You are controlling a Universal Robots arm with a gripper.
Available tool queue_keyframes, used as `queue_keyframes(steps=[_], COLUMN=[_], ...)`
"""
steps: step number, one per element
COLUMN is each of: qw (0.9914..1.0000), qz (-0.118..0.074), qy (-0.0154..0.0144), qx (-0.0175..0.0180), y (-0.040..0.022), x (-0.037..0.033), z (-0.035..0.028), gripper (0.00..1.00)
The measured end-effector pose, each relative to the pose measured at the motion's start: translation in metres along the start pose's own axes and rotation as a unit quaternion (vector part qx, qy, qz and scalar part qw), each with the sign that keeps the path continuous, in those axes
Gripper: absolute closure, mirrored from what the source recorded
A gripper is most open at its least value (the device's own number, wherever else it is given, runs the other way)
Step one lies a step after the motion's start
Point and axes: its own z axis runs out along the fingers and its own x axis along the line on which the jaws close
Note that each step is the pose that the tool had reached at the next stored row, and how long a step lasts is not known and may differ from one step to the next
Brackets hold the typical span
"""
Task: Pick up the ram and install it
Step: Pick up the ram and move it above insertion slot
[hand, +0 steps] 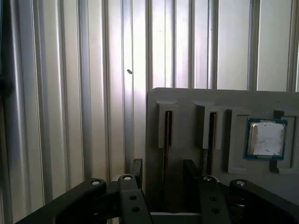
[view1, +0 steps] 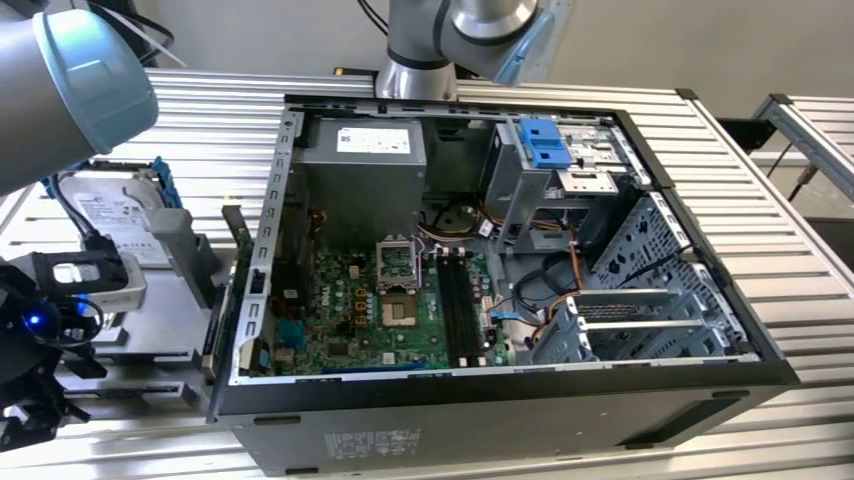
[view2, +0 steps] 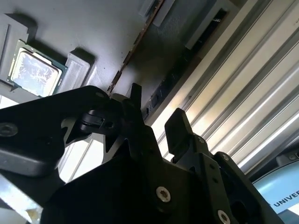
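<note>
Two ram sticks stand on edge in slots of a grey holder [hand: 187, 100]; the nearer ram [hand: 167, 135] lies in line with the gap between my fingers, and the other ram [hand: 211, 135] is beside it. My gripper [hand: 162, 170] is open, just short of the holder and touching nothing. In the second wrist view the ram [view2: 135, 46] runs as a thin dark edge ahead of the gripper [view2: 156, 114]. The exterior view has the arm's black head [view1: 54, 300] at the left, and the motherboard's black slots [view1: 461, 300] inside the open case.
A small square silver chip [hand: 266, 138] sits in the same holder. A silver hard drive with a blue frame [view1: 114, 210] rests at the exterior view's left. The open computer case [view1: 721, 370] stands on the ribbed metal table [hand: 60, 93].
</note>
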Motion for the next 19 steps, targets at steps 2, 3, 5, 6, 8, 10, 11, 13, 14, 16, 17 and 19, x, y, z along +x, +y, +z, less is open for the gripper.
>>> queue_keyframes(steps=[2, 3, 5, 6, 8, 10, 11, 13, 14, 16, 17, 19], qw=[1.0, 1.0, 1.0, 1.0, 1.0, 1.0, 1.0, 0.99999, 0.99999, 0.99999, 0.99999, 0.99999], qz=[0.001, 0.001, 0.001, 0.002, 0.002, 0.003, 0.003, 0.003, 0.003, 0.003, 0.003, 0.003], qy=[0.0, 0.0, 0.0, 0.0, 0.0, 0.0, 0.0, 0.0, 0.0, 0.0001, 0.0001, -0.0001], qx=[0.0, 0.0, 0.0, 0.0001, 0.0001, 0.0001, 0.0001, 0.0001, 0.0001, 0.0001, 0.0001, 0.0002], y=[0.0, 0.0, 0.0, 0.0, 0.0, 0.0, 0.0, 0.0, 0.0, 0.0001, 0.0001, 0.0], x=[0.0, 0.0, 0.0, 0.0, 0.0, 0.0, 0.0, 0.0, -0.0001, -0.001, -0.0015, -0.0023], z=[0.0, 0.0, 0.0, 0.0, 0.0, 0.0, 0.0, 0.0, 0.0, -0.0001, 0.0, 0.0002], gripper=[0.0, 0.0, 0.0, 0.0, 0.0, 0.0, 0.0, 0.0, 0.0, 0.0, 0.0, 0.0])
